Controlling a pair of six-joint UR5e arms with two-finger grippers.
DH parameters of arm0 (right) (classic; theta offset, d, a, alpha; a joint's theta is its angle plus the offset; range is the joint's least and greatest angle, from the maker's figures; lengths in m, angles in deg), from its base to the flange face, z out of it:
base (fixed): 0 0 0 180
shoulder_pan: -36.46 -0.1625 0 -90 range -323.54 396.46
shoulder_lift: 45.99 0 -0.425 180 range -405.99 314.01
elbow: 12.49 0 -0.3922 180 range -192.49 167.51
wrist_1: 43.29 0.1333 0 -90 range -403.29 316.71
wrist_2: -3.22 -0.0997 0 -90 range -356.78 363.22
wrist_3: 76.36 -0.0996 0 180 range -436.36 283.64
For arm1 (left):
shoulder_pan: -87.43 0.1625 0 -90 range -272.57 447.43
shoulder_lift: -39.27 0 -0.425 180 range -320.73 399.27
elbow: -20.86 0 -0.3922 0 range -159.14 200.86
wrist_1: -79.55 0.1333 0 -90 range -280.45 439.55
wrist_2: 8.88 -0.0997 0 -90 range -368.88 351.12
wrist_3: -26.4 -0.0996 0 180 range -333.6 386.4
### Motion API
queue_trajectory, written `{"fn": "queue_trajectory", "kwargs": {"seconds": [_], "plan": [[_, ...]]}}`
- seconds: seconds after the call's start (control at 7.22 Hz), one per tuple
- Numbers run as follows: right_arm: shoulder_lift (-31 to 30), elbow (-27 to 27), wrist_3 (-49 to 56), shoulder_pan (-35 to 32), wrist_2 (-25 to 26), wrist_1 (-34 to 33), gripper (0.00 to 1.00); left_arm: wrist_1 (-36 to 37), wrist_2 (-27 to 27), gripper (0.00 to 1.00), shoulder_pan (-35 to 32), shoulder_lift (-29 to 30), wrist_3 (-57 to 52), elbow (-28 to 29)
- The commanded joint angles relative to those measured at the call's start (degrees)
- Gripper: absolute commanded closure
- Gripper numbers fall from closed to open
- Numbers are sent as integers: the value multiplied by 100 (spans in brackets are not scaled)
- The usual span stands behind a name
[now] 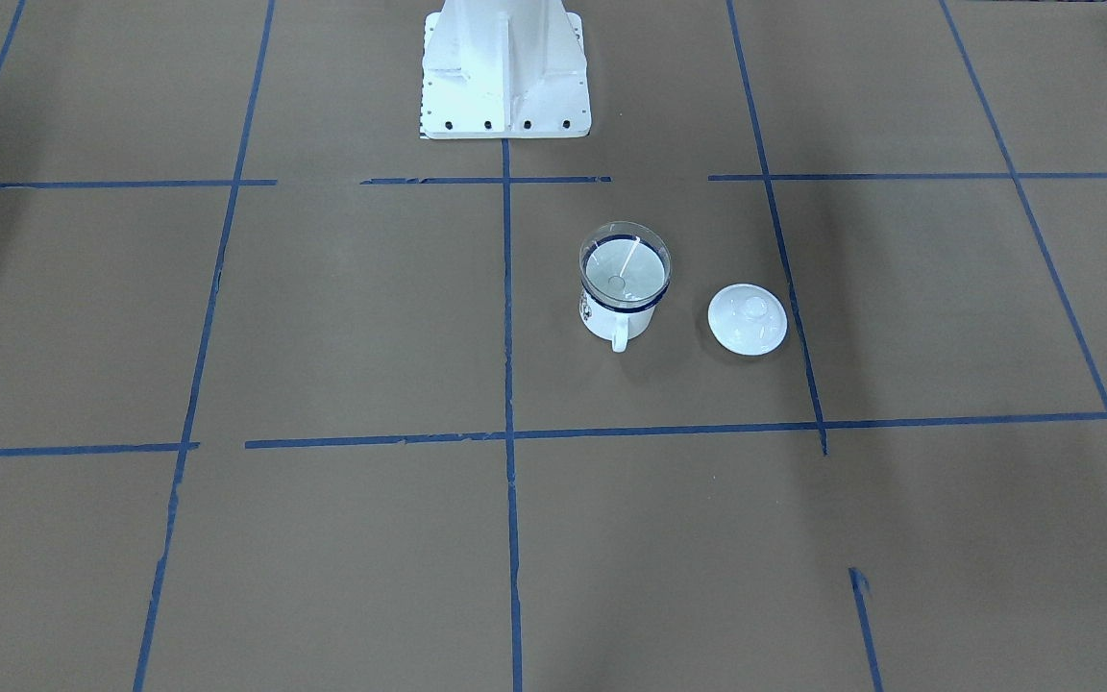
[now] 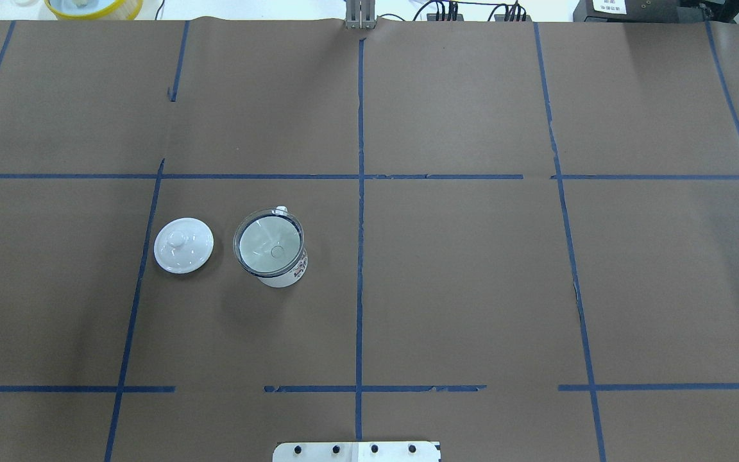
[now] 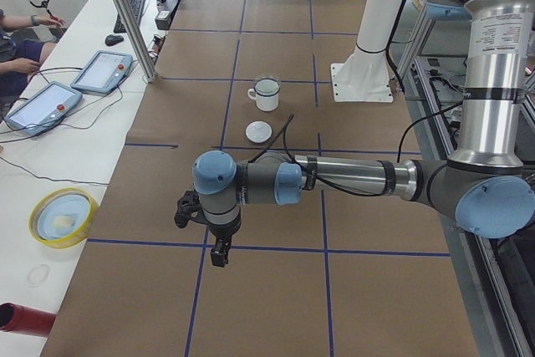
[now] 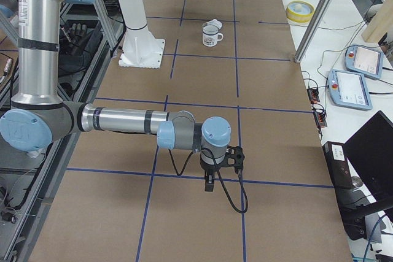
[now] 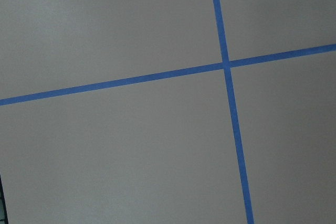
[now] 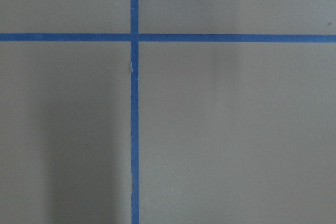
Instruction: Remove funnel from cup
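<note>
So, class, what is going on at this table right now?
Nothing is being handled at the moment. The clear funnel sits in the white cup, and a knobbed lid lies beside the cup, not touching it. The left gripper and the right gripper hang over bare brown paper near opposite ends of the table, far from the cup. Whether they are open or shut cannot be told. The removal has not begun.
</note>
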Motion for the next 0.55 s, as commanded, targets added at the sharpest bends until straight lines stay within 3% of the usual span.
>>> {"fn": "queue_trajectory", "kwargs": {"seconds": [0.0,0.28,0.42], "plan": [[0,-2,0,0,0,0,0,-9,30,0,0,26,10,10],[0,-2,0,0,0,0,0,-96,-13,0,9,306,245,-60],[0,-2,0,0,0,0,0,-88,-22,0,252,482,865,-252]]}}
